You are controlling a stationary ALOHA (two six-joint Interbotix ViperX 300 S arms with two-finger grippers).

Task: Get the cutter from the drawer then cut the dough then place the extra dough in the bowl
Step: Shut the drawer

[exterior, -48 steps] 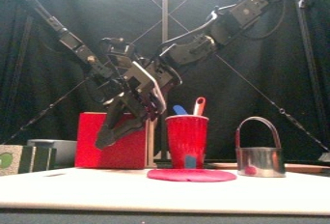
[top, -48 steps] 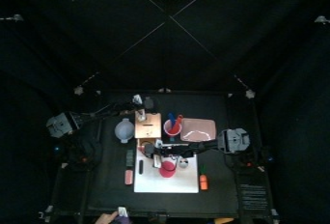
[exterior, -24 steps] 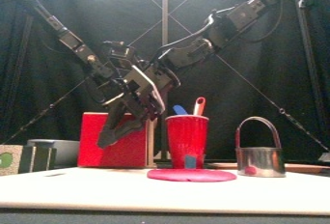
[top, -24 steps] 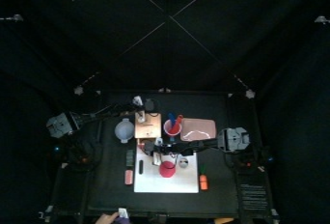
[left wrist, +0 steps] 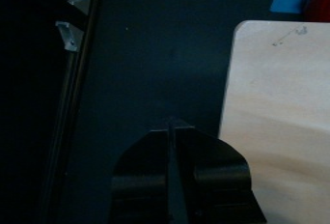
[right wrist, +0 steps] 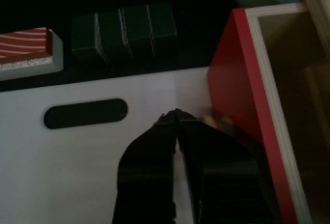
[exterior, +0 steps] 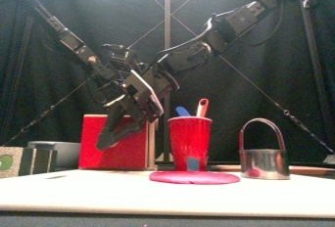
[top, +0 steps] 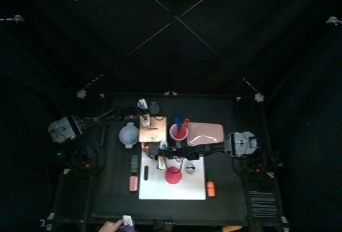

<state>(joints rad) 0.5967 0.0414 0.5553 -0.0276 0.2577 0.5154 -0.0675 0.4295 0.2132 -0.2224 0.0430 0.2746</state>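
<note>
right claw (right wrist: 175,122) is pinched closed with its two jaws meeting at the tips and nothing between them. it hangs just in front of the red drawer front, above the back edge of the board. left claw (left wrist: 175,131) is closed the same way and empty, its jaws pressed together. it is over bare black counter (top: 100,201), just beside a pale wooden surface.

from above, the white cutting board (top: 158,188) lies at the counter's front middle. at 11 o'clock from the board stands the pale wooden box with a red drawer front (exterior: 92,133). in the right wrist view pale wood shows behind the red front, and i cannot tell how far the drawer is drawn out. at 1 o'clock from the board lies the flat pink tray (top: 205,133), and at 10 o'clock, left of the box, sits the blue-grey bowl (top: 127,134).

in the front view the red cup (exterior: 190,143) stands upright just beside the box at its 3 o'clock. a blue toy knife (exterior: 183,112) and a red toy knife (exterior: 202,107) stick out of its top. the flat red dough disc (exterior: 194,177) lies on the board in front of the cup.

the round metal cutter (exterior: 265,160) stands on the board at 3 o'clock from the dough, apart from it, its wire handle arched upright. no claw touches it.

the dark green sushi roll (right wrist: 123,27) lies on the counter just off the board's left edge, beside the grip hole. a red and white striped toy food (right wrist: 26,52) lies next to the roll.
</note>
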